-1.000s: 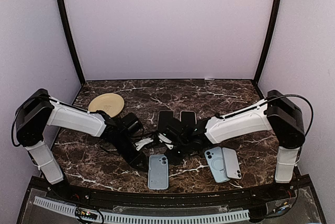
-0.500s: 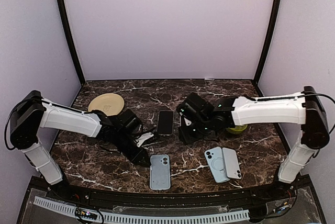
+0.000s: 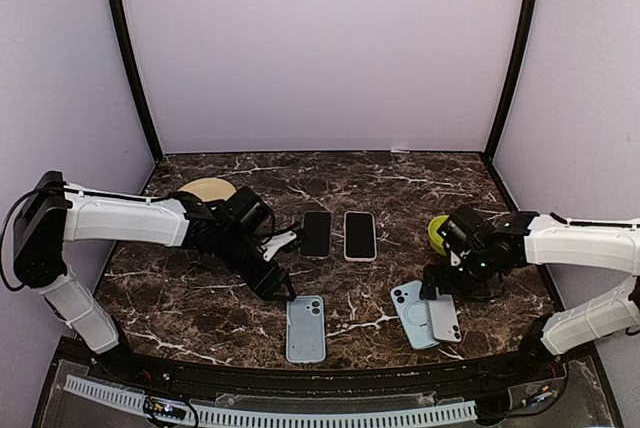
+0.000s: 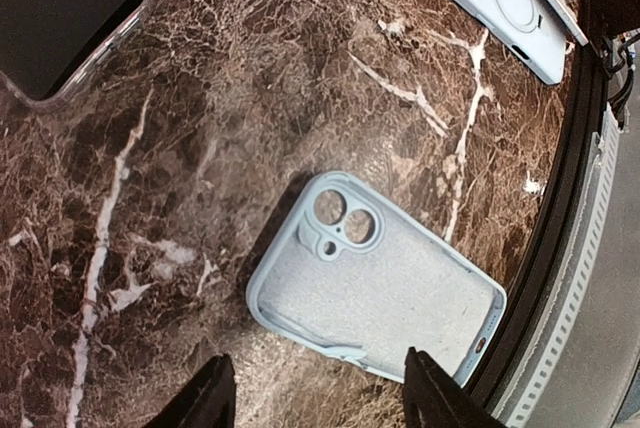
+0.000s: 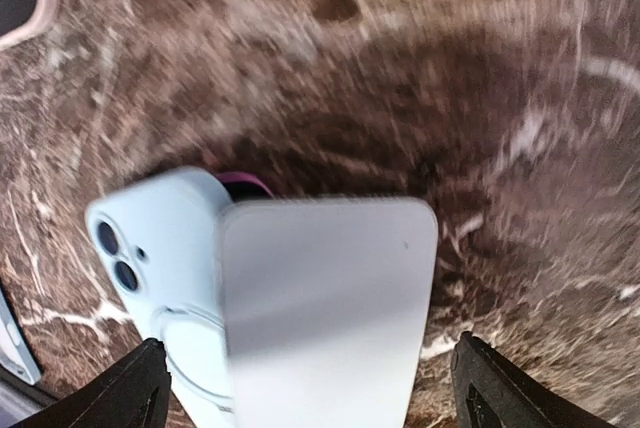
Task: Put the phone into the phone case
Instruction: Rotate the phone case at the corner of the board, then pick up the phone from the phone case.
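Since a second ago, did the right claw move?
Yes. The right gripper swung to the right, away from the empty blue case, and now hangs open over the pale blue phone.

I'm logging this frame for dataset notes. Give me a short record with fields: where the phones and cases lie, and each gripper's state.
empty case: light blue, inside up, near front edge
black phone: screen up, mid-table
pale-rimmed phone: beside it, not touching
white slab: overlaps blue back, front right
left gripper: open, over empty case, holding nothing
right gripper: open, over white slab, holding nothing
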You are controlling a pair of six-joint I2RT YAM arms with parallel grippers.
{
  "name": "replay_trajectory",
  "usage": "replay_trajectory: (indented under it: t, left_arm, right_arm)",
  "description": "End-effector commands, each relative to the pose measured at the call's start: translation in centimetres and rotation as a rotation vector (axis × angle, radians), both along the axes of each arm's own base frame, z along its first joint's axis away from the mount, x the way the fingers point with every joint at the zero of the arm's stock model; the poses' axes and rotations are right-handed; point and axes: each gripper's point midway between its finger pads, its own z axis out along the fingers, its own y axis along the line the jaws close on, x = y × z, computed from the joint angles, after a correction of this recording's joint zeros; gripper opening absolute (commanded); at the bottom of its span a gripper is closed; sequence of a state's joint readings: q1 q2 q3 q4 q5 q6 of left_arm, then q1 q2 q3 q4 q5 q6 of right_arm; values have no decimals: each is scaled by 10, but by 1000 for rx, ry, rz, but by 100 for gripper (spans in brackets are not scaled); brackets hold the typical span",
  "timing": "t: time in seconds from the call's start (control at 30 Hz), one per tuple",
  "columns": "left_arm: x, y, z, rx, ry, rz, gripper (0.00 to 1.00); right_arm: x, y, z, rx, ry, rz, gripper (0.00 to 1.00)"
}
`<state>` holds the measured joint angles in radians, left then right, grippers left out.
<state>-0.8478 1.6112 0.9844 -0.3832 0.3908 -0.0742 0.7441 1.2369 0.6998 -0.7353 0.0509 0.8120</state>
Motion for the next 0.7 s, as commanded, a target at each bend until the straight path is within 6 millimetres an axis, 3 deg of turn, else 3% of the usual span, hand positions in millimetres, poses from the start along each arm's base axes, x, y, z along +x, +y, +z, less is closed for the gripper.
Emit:
replay_trajectory:
  t: [0.0,0.1,0.13,0.23,0.43,0.67]
  left_arm:
    - [1,4,16,-7,-32,-13,62]
    - [1,4,21,-17,-43,-12,72]
    - [1,4,23,-20,-49,-14,81]
    - [2,5,26,-22,-61,-13,85]
    - [4,7,27,-17,-73,-10,85]
    - [2,3,33,-42,-67,-16,85]
  right_arm:
    - [-14,10,-15,160,86,-35,99]
    - [-20,5,-28,141,120,-36,98]
    - [-21,4,-31,131,128,-34,99]
    - [-24,1,-39,114,149,-27,97]
    - [-23,-1,-39,88,148,-17,67]
    - [-11,4,-21,93,93,18,43]
